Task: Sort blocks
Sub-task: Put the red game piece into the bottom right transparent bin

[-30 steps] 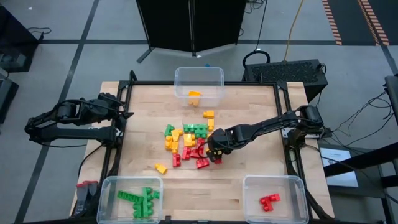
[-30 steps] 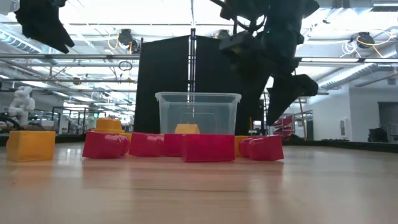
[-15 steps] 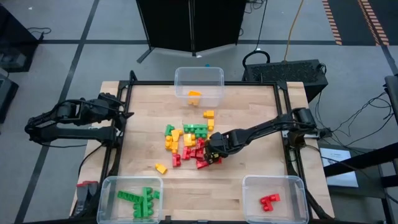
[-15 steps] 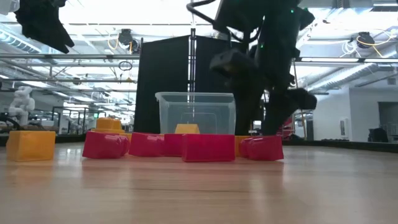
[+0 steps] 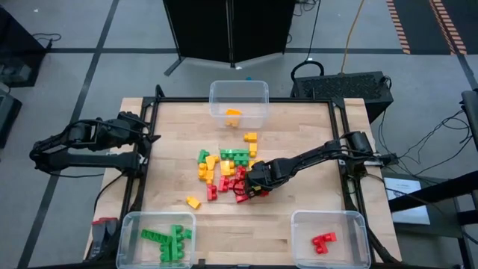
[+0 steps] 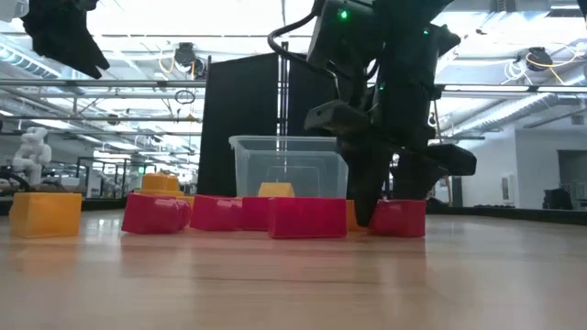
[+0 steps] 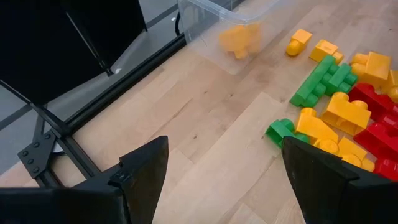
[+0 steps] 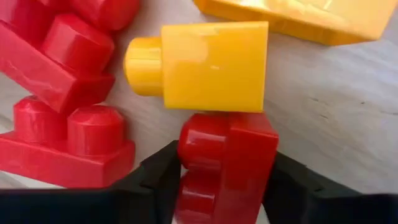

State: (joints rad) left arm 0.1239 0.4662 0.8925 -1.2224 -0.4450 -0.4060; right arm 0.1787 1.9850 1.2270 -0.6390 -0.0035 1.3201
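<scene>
The right gripper (image 5: pixel 256 187) is down at the near edge of the heap of blocks (image 5: pixel 228 170) in the middle of the table (image 5: pixel 299 134), its two fingers closing either side of a red block (image 8: pixel 227 162) (a yellow block (image 8: pixel 208 65) lies just beyond it). The left gripper (image 7: pixel 224 180) waits at the table's left edge, fingers spread wide.

In the high view the right gripper (image 5: pixel 256 184) covers the red blocks (image 5: pixel 240 187) at the pile's four o'clock edge. Its wrist view cuts off the red block (image 8: pixel 227 165) between the fingers (image 8: pixel 155 180) at six o'clock, so the grip will perhaps be only partial.
</scene>
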